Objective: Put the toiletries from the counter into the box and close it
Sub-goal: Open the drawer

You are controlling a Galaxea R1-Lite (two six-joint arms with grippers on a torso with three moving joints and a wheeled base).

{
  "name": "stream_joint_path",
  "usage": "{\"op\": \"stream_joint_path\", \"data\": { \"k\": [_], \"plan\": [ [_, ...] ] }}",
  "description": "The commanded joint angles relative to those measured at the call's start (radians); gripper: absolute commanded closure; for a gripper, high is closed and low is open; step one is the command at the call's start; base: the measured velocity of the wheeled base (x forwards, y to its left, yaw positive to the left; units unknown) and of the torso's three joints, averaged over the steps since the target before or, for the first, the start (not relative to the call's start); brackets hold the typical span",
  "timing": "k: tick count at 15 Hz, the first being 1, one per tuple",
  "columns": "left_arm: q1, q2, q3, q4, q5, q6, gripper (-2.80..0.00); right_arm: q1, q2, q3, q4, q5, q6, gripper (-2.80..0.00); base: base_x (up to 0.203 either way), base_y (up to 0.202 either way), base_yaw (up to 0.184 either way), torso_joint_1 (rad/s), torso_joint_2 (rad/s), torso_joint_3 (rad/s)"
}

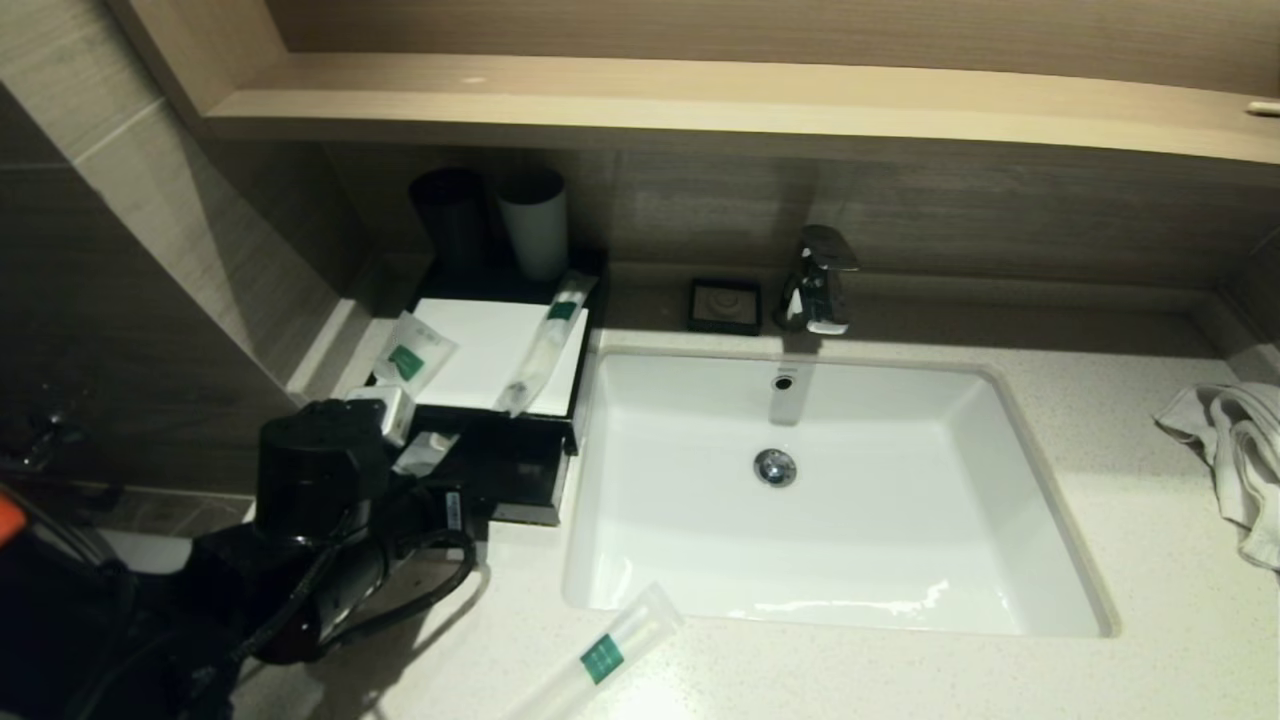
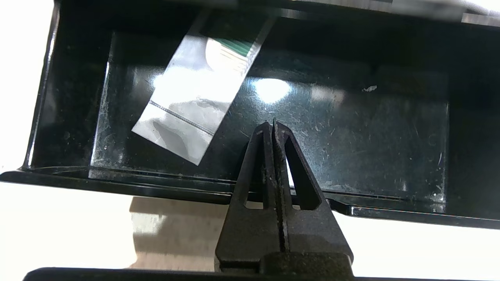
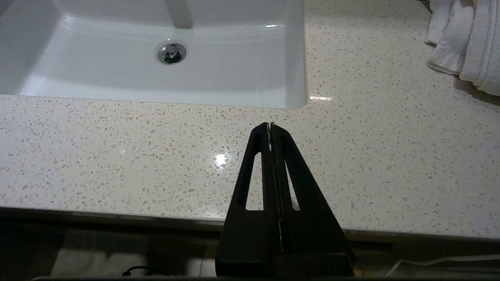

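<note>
Left gripper (image 2: 272, 124): fingers pressed together with nothing between them, poised over the open black box, just left of the sink in the head view.
Black box (image 2: 351, 210): glossy drawer-like compartment pulled open toward the front counter edge, left of the sink; one clear flat packet (image 2: 191, 105) with a green band lies slanted on its floor, the far end running under the box's top.
Box top (image 1: 490, 350): white flat surface, left of the sink; a small sachet (image 1: 412, 352) with a green label rests at its left edge, and a long clear sleeve (image 1: 542, 345) with a green tag lies along its right side. The print on both is too small to read.
Cups: a black cup (image 1: 452, 215) and a grey cup (image 1: 535, 222) stand side by side behind the box.
Tube (image 1: 610, 650): clear wrapped tube with a green label, unreadable, on the counter in front of the sink's left corner.
Soap dish (image 1: 725, 305): black, square, behind the sink, left of the faucet (image 1: 820, 280).
Sink (image 1: 1040, 520): white basin.
Right gripper (image 3: 270, 125): fingers together, holding nothing, over the speckled counter (image 3: 156, 156) in front of the sink's right corner.
Towel (image 1: 1235, 450): white, crumpled, right of the sink.
</note>
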Motion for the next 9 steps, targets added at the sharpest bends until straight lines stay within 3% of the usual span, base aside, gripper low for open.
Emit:
{"op": "stream_joint_path", "data": {
  "k": [1, 9],
  "plan": [
    [-0.001, -0.013, 0.02, -0.005, 0.002, -0.003, 0.0, 0.001, 0.0, 0.0, 0.0, 0.001, -0.001, 0.0, 0.0, 0.0, 0.0, 0.0, 0.0, 0.0],
    [-0.008, -0.063, 0.082, -0.005, 0.002, -0.001, 0.0, 0.001, 0.0, 0.0, 0.0, 0.001, -0.001, 0.0, 0.0, 0.0, 0.0, 0.0, 0.0, 0.0]
  ]
}}
